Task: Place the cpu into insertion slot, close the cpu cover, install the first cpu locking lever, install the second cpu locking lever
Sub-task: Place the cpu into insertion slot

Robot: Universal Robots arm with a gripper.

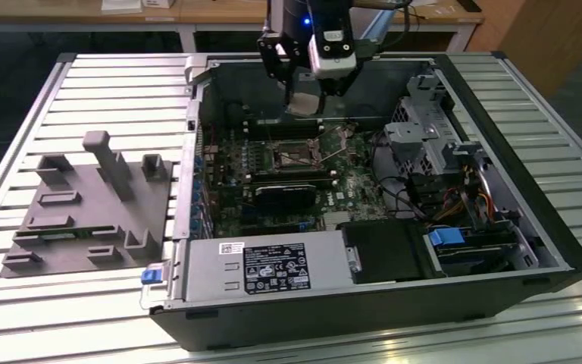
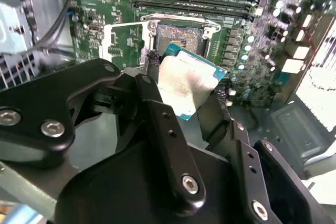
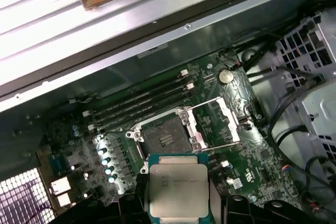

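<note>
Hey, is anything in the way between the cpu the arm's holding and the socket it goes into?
Nothing visible. The end effector holds the cpu above the insertion slot, whose dark centre lies bare. The cpu cover is swung open to one side, off the slot.

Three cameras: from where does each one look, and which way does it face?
Exterior view: off the arm, above the table, looking down into the open computer case; the gripper hangs over the board.
First wrist view: on the arm, looking down past the gripper at the chip and the open socket.
Second wrist view: on the arm, close behind the black fingers, facing the held chip and the socket.
Shared: both wrist views show the chip gripped, not yet in the socket.
</note>
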